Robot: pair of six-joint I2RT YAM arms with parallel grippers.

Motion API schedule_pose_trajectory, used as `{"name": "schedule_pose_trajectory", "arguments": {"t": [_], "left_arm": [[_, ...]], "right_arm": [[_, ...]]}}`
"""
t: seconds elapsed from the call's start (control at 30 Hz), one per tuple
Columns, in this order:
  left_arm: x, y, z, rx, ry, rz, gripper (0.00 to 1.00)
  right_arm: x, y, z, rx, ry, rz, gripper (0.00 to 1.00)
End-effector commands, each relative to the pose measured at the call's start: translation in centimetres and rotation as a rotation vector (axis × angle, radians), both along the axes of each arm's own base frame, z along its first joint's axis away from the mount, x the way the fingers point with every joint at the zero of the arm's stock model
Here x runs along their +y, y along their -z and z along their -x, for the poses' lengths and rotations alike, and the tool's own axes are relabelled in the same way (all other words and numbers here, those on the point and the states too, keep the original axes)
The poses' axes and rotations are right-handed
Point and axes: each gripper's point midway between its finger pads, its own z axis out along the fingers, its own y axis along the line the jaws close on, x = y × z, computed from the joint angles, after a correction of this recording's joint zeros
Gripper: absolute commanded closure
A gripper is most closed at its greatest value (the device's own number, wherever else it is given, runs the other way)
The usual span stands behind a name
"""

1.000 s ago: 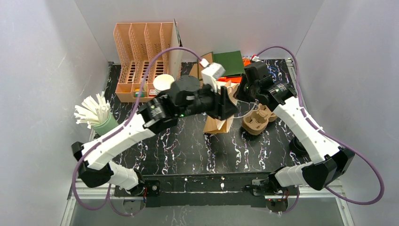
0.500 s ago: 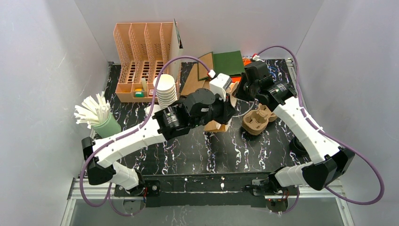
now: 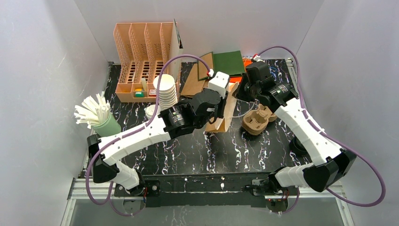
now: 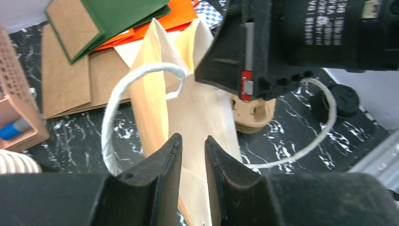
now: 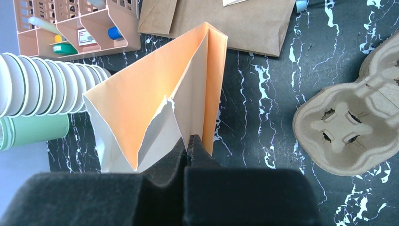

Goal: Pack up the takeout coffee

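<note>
The takeout coffee [image 3: 150,111], seemingly a stack of white paper cups left of centre on the table [image 3: 188,153], is still unpacked. The left gripper [image 4: 193,140] has dropped to the paper bag [image 4: 197,103], jaws narrowly apart. The right gripper [image 5: 188,139] stays clamped on its rim, so bag-opening continues.
</note>
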Motion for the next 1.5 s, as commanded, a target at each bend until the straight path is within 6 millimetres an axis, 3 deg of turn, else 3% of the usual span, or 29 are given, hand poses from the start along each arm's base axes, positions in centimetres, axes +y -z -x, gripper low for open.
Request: {"name": "schedule_pose_trajectory", "arguments": {"t": [0.0,0.27,0.47,0.57,0.8,0.97,1.0,1.03,1.07,1.13,1.3,1.47], "left_arm": [[2.6,-1.0,-1.8,-0.07,-0.115,-0.102,0.74],[2.5,0.6,-2.5,-0.068,-0.133,-0.168,0.58],[2.8,2.1,-3.3,-0.082,-0.168,-0.253,0.53],[3.2,2.8,-3.7,-0.086,-0.19,-0.303,0.59],[6.4,2.7,-4.5,-0.104,-0.273,-0.409,0.95],[8.2,1.4,-4.4,-0.105,-0.3,-0.414,1.0],[8.5,1.0,-4.3,-0.105,-0.303,-0.405,1.0],[8.6,0.7,-4.2,-0.102,-0.299,-0.392,1.0],[8.6,0.4,-4.0,-0.099,-0.288,-0.375,1.0],[8.0,-0.5,-3.5,-0.091,-0.242,-0.303,1.0],[7.2,-2.5,-2.3,-0.067,-0.168,-0.089,1.0],[7.3,-3.3,-2.1,-0.05,-0.15,-0.017,1.0]], "right_arm": [[0.3,-1.8,-0.1,-0.059,-0.009,-0.04,0.99],[0.7,-1.4,0.1,-0.05,-0.036,-0.043,0.99],[1.0,-1.5,0.3,-0.056,-0.071,-0.05,0.99],[0.7,-1.5,0.4,-0.059,-0.068,-0.033,0.99],[-1.6,-0.6,0.5,-0.062,-0.022,0.079,0.97],[-3.8,0.6,0.5,-0.047,0.031,0.192,0.87],[-4.3,0.7,0.4,-0.046,0.047,0.211,0.79],[-4.6,0.7,0.4,-0.05,0.055,0.226,0.59],[-4.6,0.7,0.4,-0.054,0.049,0.23,0.47],[-3.8,0.2,0.6,-0.072,-0.009,0.21,0.36],[0.0,-0.3,2.0,-0.097,-0.237,0.087,0.25],[2.6,0.7,3.2,-0.035,-0.372,0.004,0.23]]}}
